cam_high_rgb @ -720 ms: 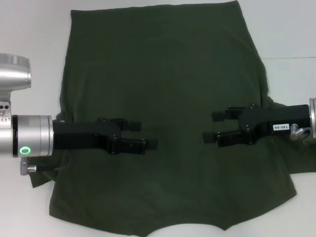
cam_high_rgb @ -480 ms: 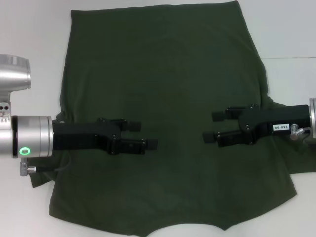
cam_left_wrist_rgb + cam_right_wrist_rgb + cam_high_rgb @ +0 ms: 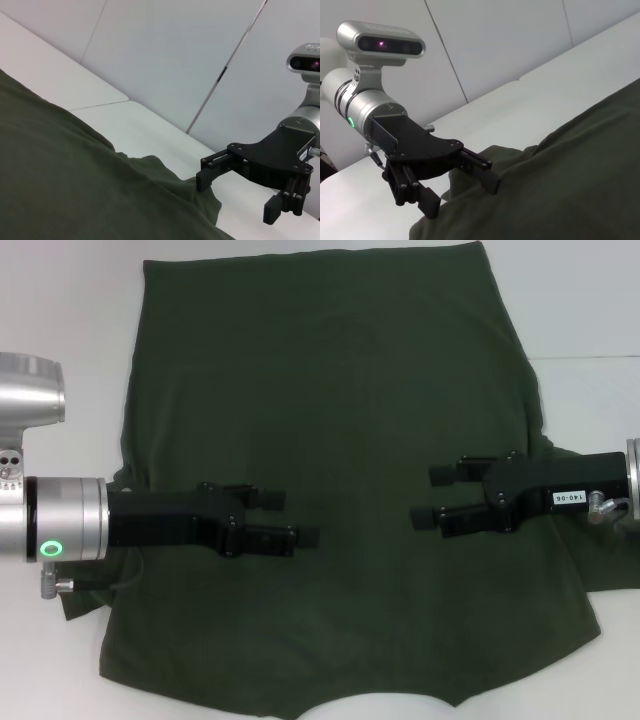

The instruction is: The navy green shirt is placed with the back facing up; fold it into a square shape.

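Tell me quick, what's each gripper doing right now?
Left gripper: open, empty, above the dark olive-green cotton shirt.
Right gripper: open, empty, above it too.

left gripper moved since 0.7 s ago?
No. In the head view the left gripper has held its place over the navy green shirt, which lies unchanged.

Silver arms, green ring light, black pincers, white label.

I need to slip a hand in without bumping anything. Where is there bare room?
Bare table lies beside the navy green shirt, past its left edge; another patch lies past its right edge. The middle is crowded: left gripper and right gripper, both open, hover over the cloth.
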